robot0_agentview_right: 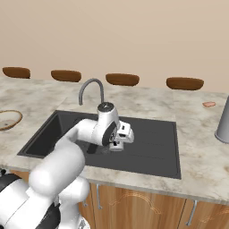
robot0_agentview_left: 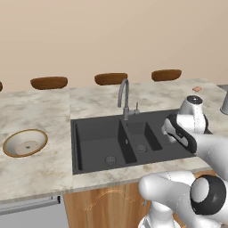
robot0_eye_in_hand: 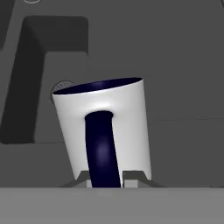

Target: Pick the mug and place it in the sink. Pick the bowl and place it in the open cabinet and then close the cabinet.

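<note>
In the hand view the mug (robot0_eye_in_hand: 127, 127) is pale outside, navy inside, with a navy handle. My gripper (robot0_eye_in_hand: 111, 177) is shut on that handle, and the mug hangs tilted over the black sink (robot0_eye_in_hand: 175, 65). From the base cameras the gripper (robot0_agentview_right: 117, 144) hovers low over the right part of the sink (robot0_agentview_right: 152, 147), right of the steel tap (robot0_agentview_right: 91, 89). The tan bowl (robot0_agentview_left: 25, 142) rests on the counter left of the sink (robot0_agentview_left: 89, 129). The cabinet is below the counter.
Brown stool seats (robot0_agentview_left: 49, 82) line the counter's far edge. A grey metal vessel (robot0_agentview_right: 223, 123) stands at the right, with a small pink object (robot0_agentview_right: 209, 104) behind it. Wooden base cabinets (robot0_agentview_right: 147, 205) run below the counter front.
</note>
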Tool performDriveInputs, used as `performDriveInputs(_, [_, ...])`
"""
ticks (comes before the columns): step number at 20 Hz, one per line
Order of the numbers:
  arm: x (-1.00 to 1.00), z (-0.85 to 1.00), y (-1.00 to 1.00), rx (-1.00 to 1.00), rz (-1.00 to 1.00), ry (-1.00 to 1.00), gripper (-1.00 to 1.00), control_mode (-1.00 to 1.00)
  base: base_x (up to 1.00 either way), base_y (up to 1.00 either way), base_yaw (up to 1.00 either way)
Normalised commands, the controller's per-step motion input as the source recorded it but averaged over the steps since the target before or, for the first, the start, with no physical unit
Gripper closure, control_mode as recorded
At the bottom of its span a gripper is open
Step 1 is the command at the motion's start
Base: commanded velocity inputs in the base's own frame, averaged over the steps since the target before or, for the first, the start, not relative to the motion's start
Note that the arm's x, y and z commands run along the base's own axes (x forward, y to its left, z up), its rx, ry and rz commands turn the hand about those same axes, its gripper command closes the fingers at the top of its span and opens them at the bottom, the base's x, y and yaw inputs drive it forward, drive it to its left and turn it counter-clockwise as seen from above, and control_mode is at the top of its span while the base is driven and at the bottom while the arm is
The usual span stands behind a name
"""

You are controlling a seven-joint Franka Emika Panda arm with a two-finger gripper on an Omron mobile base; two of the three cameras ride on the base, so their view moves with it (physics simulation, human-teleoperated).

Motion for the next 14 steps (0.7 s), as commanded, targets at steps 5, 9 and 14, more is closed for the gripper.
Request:
performDriveInputs(5, [0.15, -0.01, 1.0, 0.0, -0.24, 0.17, 1.0, -1.0, 0.0, 0.0, 0.0])
performDriveInputs(9, [0.09, -0.08, 1.0, 0.0, -0.26, 0.05, 1.0, -1.0, 0.0, 0.0, 0.0])
performDriveInputs(14, [0.05, -0.16, 1.0, 0.0, -0.26, -0.09, 1.0, -1.0, 0.0, 0.0, 0.0])
